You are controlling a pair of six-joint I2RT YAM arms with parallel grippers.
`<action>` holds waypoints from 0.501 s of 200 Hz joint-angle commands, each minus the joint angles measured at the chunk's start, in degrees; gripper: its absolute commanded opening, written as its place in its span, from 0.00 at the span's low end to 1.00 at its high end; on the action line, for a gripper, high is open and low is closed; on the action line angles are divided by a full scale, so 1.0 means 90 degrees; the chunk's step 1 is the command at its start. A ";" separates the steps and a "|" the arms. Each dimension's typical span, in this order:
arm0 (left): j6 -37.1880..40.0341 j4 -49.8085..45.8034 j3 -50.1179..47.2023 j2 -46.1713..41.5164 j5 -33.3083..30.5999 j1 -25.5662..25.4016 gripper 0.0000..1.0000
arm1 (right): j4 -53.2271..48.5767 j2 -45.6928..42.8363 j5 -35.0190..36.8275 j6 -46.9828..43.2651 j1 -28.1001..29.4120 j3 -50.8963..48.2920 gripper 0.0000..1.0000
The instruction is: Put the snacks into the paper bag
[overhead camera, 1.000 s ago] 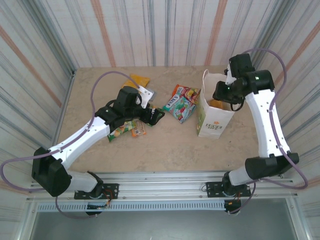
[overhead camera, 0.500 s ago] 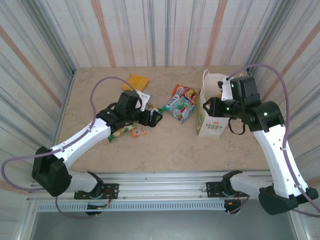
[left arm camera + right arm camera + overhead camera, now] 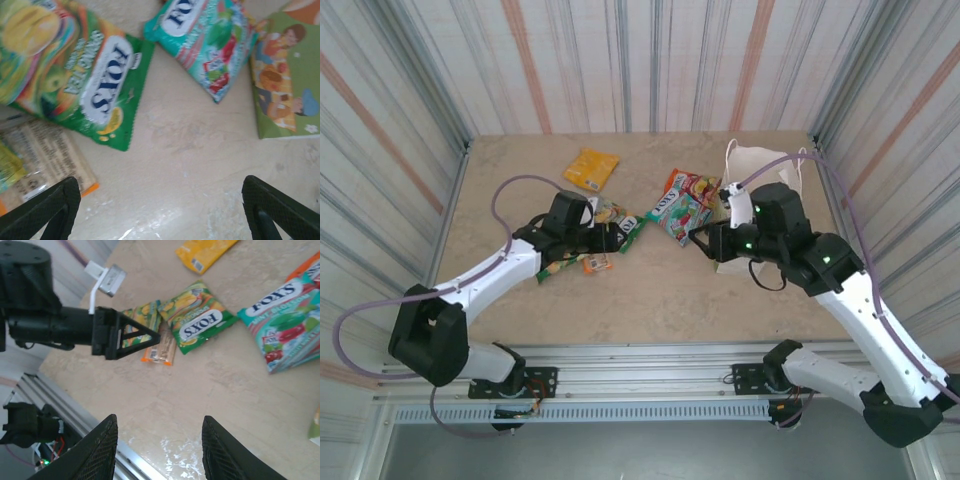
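Note:
The snacks lie on the table left of the white paper bag (image 3: 760, 165), whose lower part my right arm hides. They are an orange packet (image 3: 591, 167), a green Fox's packet (image 3: 610, 213), a teal-red Fox's bag (image 3: 678, 213), a red-green packet (image 3: 695, 185), a green-yellow packet (image 3: 554, 266) and a small orange bar (image 3: 597, 262). My left gripper (image 3: 630, 232) is open and empty above the green Fox's packet (image 3: 95, 85). My right gripper (image 3: 705, 240) is part open and empty, high before the bag and facing the packets (image 3: 200, 320).
Striped walls enclose the table on three sides. A metal rail (image 3: 640, 355) runs along the near edge. The bag's printed green side (image 3: 282, 75) stands right of the teal bag (image 3: 210, 40). Bare tabletop (image 3: 660, 290) lies between the two grippers and the rail.
My right gripper has come away from the bag's mouth and swung left, high above the table in front of the bag. My left arm has drawn back slightly, uncovering the orange packet.

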 commanded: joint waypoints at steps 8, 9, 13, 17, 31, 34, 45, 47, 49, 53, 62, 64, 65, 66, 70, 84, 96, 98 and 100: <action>-0.0452 -0.0440 -0.0190 -0.0125 -0.0447 0.0269 0.87 | 0.0467 0.0363 0.0256 0.0176 0.0503 -0.0141 0.47; -0.0457 -0.0453 -0.0194 -0.0143 -0.0462 0.0281 0.87 | 0.0467 0.0378 0.0263 0.0174 0.0513 -0.0141 0.47; -0.0481 -0.0531 -0.0218 -0.0203 -0.0517 0.0339 0.87 | 0.0468 0.0437 0.0290 0.0174 0.0565 -0.0134 0.47; -0.0528 -0.0628 -0.0241 -0.0270 -0.0587 0.0401 0.87 | 0.0466 0.0503 0.0319 0.0173 0.0622 -0.0118 0.47; -0.0807 -0.1065 -0.0311 -0.0515 -0.0752 0.0674 0.85 | 0.0492 0.0685 0.0358 0.0171 0.0770 -0.0049 0.47; -0.0870 -0.1173 -0.0323 -0.0565 -0.0802 0.0742 0.85 | 0.0504 0.0727 0.0358 0.0167 0.0797 -0.0036 0.47; -0.1092 -0.1630 -0.0386 -0.0744 -0.0979 0.0989 0.83 | 0.0585 0.0857 0.0363 0.0163 0.0903 -0.0013 0.47; -0.1121 -0.1707 -0.0406 -0.0777 -0.1003 0.1029 0.83 | 0.0597 0.0873 0.0359 0.0159 0.0921 -0.0013 0.47; -0.1143 -0.1761 -0.0425 -0.0815 -0.1023 0.1081 0.83 | 0.0615 0.0894 0.0353 0.0162 0.0937 -0.0013 0.47; -0.1184 -0.1881 -0.0462 -0.0879 -0.1082 0.1163 0.83 | 0.0662 0.0938 0.0344 0.0153 0.0973 -0.0022 0.47; -0.1298 -0.2150 -0.0564 -0.1050 -0.1212 0.1372 0.82 | 0.0751 0.1014 0.0306 0.0150 0.1021 -0.0034 0.47; -0.1320 -0.2189 -0.0582 -0.1093 -0.1234 0.1410 0.82 | 0.0773 0.1032 0.0296 0.0153 0.1038 -0.0033 0.47; -0.1330 -0.2207 -0.0590 -0.1115 -0.1241 0.1428 0.82 | 0.0782 0.1039 0.0293 0.0153 0.1039 -0.0033 0.47; -0.1339 -0.2225 -0.0604 -0.1130 -0.1245 0.1457 0.82 | 0.0791 0.1043 0.0286 0.0149 0.1045 -0.0033 0.47; -0.1367 -0.2285 -0.0658 -0.1205 -0.1270 0.1548 0.82 | 0.0830 0.1082 0.0266 0.0153 0.1061 -0.0033 0.47; -0.1374 -0.2360 -0.0807 -0.1467 -0.1293 0.1847 0.82 | 0.0942 0.1204 0.0215 0.0154 0.1114 -0.0014 0.47; -0.1311 -0.2479 -0.0878 -0.1622 -0.1359 0.2072 0.82 | 0.0995 0.1295 0.0166 0.0136 0.1136 0.0014 0.47; -0.1296 -0.2496 -0.0888 -0.1643 -0.1369 0.2118 0.82 | 0.0995 0.1312 0.0159 0.0135 0.1140 0.0023 0.47; -0.1280 -0.2517 -0.0883 -0.1649 -0.1374 0.2146 0.82 | 0.0988 0.1323 0.0154 0.0127 0.1139 0.0030 0.47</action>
